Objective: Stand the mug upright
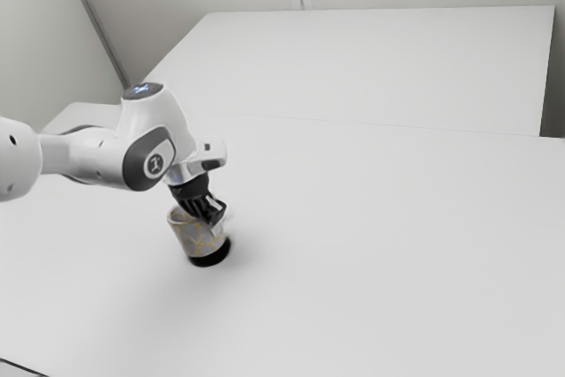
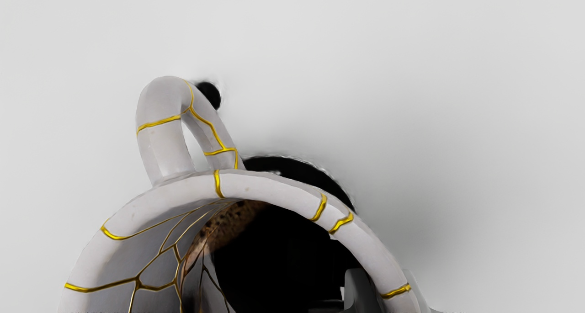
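The gripper (image 1: pixel 213 217) reaches down to the rim of the mug (image 1: pixel 197 234) in the exterior view. The mug is pale with gold crack lines and a black bottom; its open end is up and leans toward the exterior view's left. In the wrist view the gripper (image 2: pixel 389 288) has one finger inside the mug (image 2: pixel 274 185) and the other outside, closed on the wall at the rim. The handle (image 2: pixel 160 139) stands out from the mug's side, away from the fingers. Whether the bottom touches the table is unclear.
The white table (image 1: pixel 380 253) spreads around the mug, and a second white surface (image 1: pixel 371 59) lies behind it. A dark-edged item (image 1: pixel 19 366) shows at the exterior view's lower left corner.
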{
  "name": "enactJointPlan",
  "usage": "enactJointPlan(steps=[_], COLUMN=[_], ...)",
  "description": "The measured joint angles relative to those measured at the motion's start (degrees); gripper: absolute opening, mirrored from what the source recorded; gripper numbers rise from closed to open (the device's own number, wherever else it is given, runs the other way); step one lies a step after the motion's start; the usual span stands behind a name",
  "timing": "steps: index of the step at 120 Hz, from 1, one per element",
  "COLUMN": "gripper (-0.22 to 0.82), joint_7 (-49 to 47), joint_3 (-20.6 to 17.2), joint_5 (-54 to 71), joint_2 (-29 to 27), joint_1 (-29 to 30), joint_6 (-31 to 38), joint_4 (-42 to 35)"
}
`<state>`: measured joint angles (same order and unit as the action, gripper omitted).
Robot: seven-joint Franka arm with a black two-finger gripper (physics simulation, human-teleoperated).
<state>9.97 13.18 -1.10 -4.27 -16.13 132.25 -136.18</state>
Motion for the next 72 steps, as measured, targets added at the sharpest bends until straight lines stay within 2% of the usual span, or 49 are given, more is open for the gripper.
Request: enactJointPlan(steps=[5, 29, 46, 56, 72], gripper=[-0.17, 0.26, 0.42, 0.47, 0.53], joint_7=[-1.95, -8.80, -12.03, -12.30, -12.22], joint_3=[0.00, 0.00, 0.04, 0.03, 0.14], joint_5=[0.17, -0.48, -0.51, -0.41, -0.35], joint_2=[-0.02, -0.10, -2.32, -3.32, -3.09], joint_1=[0.10, -0.11, -0.08, 0.56, -0.12], joint_6=[0.14, 0.36, -0.28, -5.39, -19.06], joint_4=[-0.18, -0.31, 0.41, 9.09, 27.50])
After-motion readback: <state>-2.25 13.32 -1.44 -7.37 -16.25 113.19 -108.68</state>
